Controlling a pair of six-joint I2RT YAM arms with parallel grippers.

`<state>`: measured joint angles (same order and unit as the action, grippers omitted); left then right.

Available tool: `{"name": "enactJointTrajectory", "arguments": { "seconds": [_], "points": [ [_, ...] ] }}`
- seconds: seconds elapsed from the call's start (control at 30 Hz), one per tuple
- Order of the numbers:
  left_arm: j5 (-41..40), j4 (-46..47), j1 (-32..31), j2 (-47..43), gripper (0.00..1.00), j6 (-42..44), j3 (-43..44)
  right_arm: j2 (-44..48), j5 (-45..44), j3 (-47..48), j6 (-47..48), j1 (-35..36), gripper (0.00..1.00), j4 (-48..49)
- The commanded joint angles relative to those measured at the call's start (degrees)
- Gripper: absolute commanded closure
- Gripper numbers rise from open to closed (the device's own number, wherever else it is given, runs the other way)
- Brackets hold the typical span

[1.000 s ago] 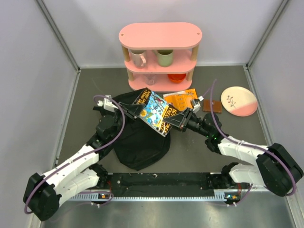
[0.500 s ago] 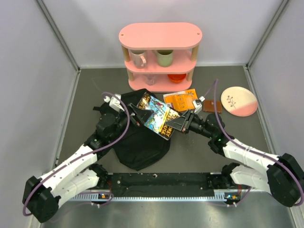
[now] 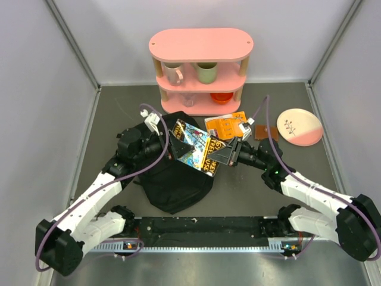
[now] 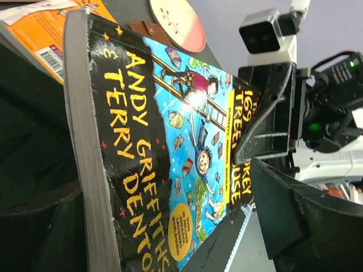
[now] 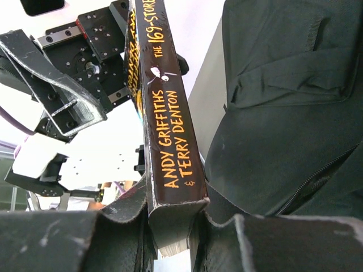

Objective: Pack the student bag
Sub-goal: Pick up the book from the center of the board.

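Paperback (image 3: 195,148) with black-and-blue cover is clamped in the right claw (image 5: 170,218) — left claw (image 3: 171,143) is held wide at its opposite edge. Floppy black fabric backpack (image 3: 175,185) is laid beneath, six o'clock of the pink shelf (image 3: 200,44).

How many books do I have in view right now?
2. The Treehouse book is clamped in the right gripper over the student bag; an orange book lies on the table before the pink shelf. Any inside the bag would be hidden.
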<state>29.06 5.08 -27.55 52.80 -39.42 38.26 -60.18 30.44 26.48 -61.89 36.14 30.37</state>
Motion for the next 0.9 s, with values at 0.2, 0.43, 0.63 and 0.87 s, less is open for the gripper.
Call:
{"name": "enactJointTrajectory", "arguments": {
  "seconds": [0.2,0.43,0.63,0.87],
  "points": [
    [10.8,2.4,0.5,-0.1,0.85,4.6,3.1,3.7,6.1,2.9,3.2,-4.5,1.0,-1.4],
    [7.4,6.2,0.5,-0.1,1.0,-1.8,-0.7,6.0,2.5,2.0,3.9,-4.7,0.39,-3.9],
    [3.6,23.2,0.5,-2.8,1.0,-14.1,-8.2,11.7,-6.7,-4.2,0.7,-4.7,0.05,-4.0],
    [1.7,31.1,0.5,-2.6,1.0,-20.6,-10.0,11.1,-7.1,-6.9,-1.5,-4.7,0.03,-1.6]
  ]
}}
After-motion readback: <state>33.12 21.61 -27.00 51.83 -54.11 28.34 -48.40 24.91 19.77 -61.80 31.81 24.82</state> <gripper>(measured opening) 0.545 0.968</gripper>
